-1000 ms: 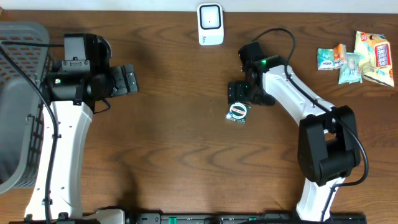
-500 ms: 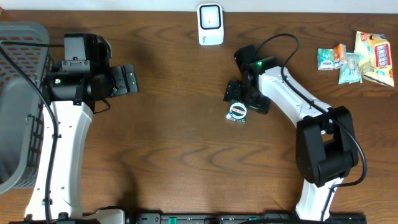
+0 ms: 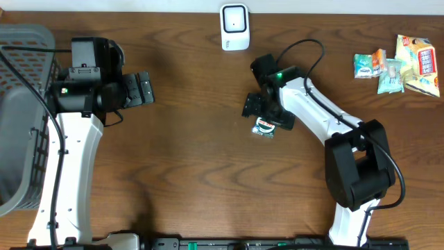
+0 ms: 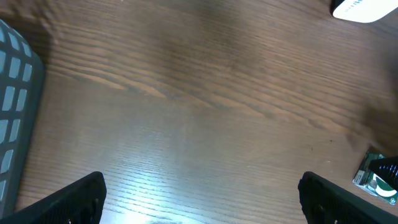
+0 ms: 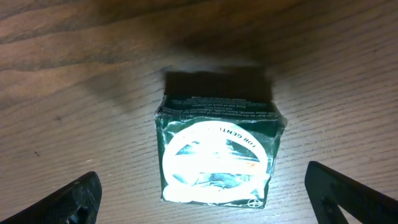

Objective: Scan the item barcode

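Observation:
The item, a small dark-green packet [image 3: 263,129] with a white round label, lies flat on the wooden table, right of centre. In the right wrist view the packet [image 5: 217,152] sits between and just ahead of the two black fingertips [image 5: 78,198], untouched. My right gripper [image 3: 267,113] hovers right over it, open wide. My left gripper [image 3: 143,89] hangs open over bare wood at the left, holding nothing; the packet [image 4: 377,178] shows at the right edge of its view. The white barcode scanner [image 3: 234,26] stands at the table's far edge. No barcode shows on the packet's upper face.
A grey plastic basket [image 3: 19,104] fills the left side, its corner [image 4: 12,99] in the left wrist view. Several snack packets [image 3: 399,64] lie at the far right. The scanner's base [image 4: 367,7] shows at the top right of the left wrist view.
My right gripper has swung left and turned above the green packet, which has stayed in place. The left arm has not moved.

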